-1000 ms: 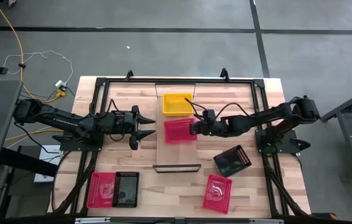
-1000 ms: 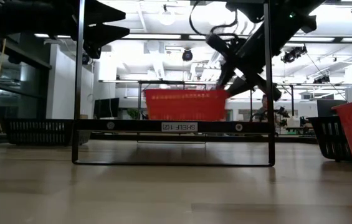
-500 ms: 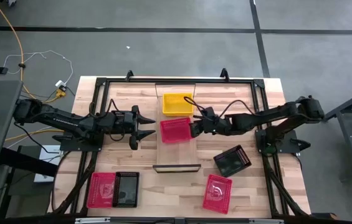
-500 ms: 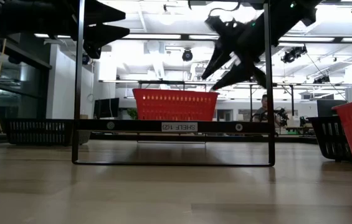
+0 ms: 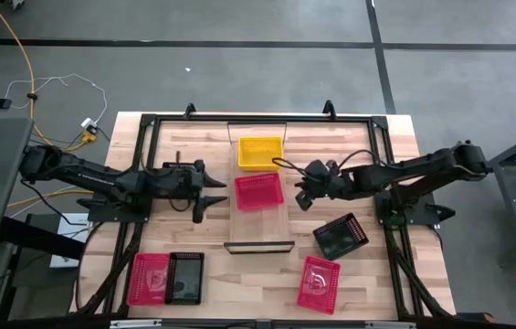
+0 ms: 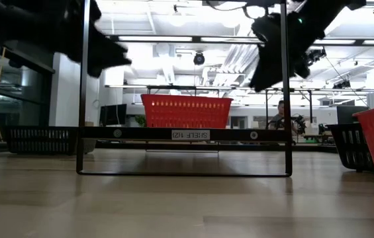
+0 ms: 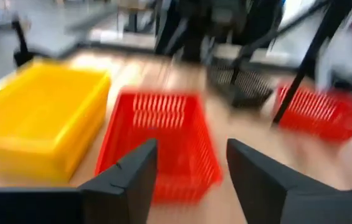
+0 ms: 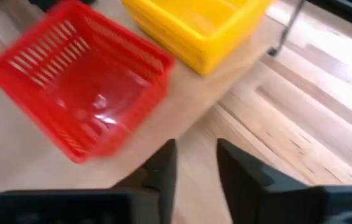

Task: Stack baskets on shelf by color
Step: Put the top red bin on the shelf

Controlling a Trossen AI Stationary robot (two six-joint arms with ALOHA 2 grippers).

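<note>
Red basket released beside my empty, open right tool.
Swinging carelessly, I could knock it off the shelf.

Baskets: three red, two black, one yellow.

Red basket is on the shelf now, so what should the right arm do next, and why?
Probably swing the right claw, open and empty, toward the black basket nearby on the table. The red basket already sits on the shelf beside the yellow basket.
</note>
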